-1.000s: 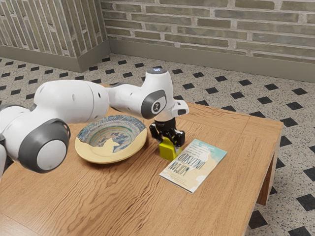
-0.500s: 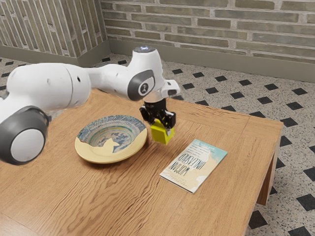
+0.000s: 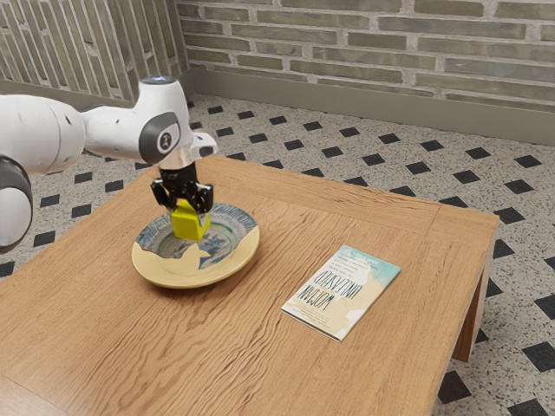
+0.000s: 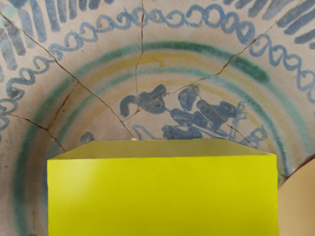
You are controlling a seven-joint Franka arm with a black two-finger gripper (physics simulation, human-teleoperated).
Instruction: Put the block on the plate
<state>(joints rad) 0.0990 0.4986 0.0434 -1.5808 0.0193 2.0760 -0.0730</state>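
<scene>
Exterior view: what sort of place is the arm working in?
Perhaps a simulated living room or lobby: a brick wall, a speckled floor with dark diamonds, and a wooden table bearing a plate and book.

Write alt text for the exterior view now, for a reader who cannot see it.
A black end effector on a white robot arm holds a yellow block over a patterned plate on a wooden table. Toward the exterior view's right lies a book.
</scene>
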